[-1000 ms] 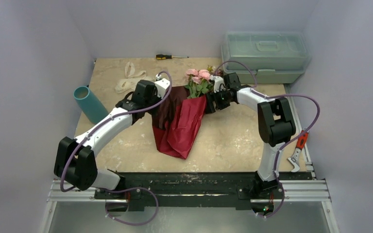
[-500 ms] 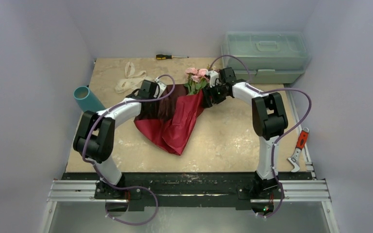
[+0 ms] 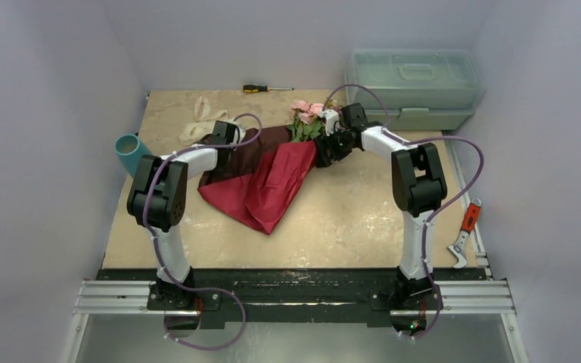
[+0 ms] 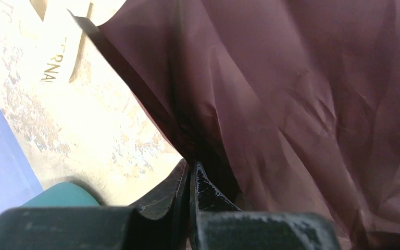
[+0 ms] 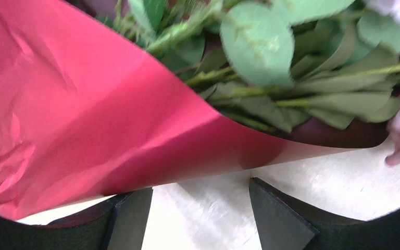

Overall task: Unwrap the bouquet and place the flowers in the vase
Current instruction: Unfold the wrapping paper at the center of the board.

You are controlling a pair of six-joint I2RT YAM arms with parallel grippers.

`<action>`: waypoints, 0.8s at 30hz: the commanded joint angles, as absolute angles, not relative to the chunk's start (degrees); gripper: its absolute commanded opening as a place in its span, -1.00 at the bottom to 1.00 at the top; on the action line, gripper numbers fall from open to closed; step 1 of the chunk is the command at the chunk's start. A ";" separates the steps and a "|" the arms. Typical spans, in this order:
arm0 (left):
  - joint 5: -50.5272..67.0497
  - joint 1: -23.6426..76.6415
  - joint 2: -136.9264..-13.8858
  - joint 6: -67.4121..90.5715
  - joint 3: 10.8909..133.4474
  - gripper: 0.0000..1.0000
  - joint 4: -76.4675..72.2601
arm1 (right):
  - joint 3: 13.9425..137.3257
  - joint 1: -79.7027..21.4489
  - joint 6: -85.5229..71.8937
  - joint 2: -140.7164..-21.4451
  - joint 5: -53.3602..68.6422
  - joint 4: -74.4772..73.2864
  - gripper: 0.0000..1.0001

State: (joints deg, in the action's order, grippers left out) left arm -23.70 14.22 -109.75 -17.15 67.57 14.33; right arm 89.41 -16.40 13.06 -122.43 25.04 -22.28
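Note:
The bouquet lies half unwrapped on the table. Its maroon wrapping paper (image 3: 261, 185) is spread out flat toward the front. The flowers (image 3: 307, 113), pink roses over green leaves (image 5: 260, 52), stick out of the paper's far end. My left gripper (image 3: 229, 141) is shut on the paper's left edge (image 4: 250, 94), the fingertips (image 4: 198, 179) pinched together. My right gripper (image 3: 322, 154) stands open just right of the stems, with bare table between its fingers (image 5: 276, 213) and the red sheet (image 5: 83, 120) over the left one. The teal vase (image 3: 131, 151) leans at the table's left edge.
A cream ribbon (image 3: 197, 125) lies loose behind the left gripper. A screwdriver (image 3: 267, 88) rests near the back wall. A pale green toolbox (image 3: 412, 87) fills the back right corner. A red-handled adjustable wrench lies off the table's right edge.
My left arm has folded back to the left, dragging the paper's edge with it and spreading the sheet wider. My right gripper has edged slightly toward the back by the stems.

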 commanded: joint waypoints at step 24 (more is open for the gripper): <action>28.54 11.51 -93.62 -1.43 77.61 1.00 21.55 | 78.38 -12.67 15.95 -93.96 28.68 -33.00 0.71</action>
State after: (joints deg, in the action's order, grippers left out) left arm 19.20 9.52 -94.78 -4.75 80.66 20.80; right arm 78.35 -13.82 16.91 -97.49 27.81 -32.23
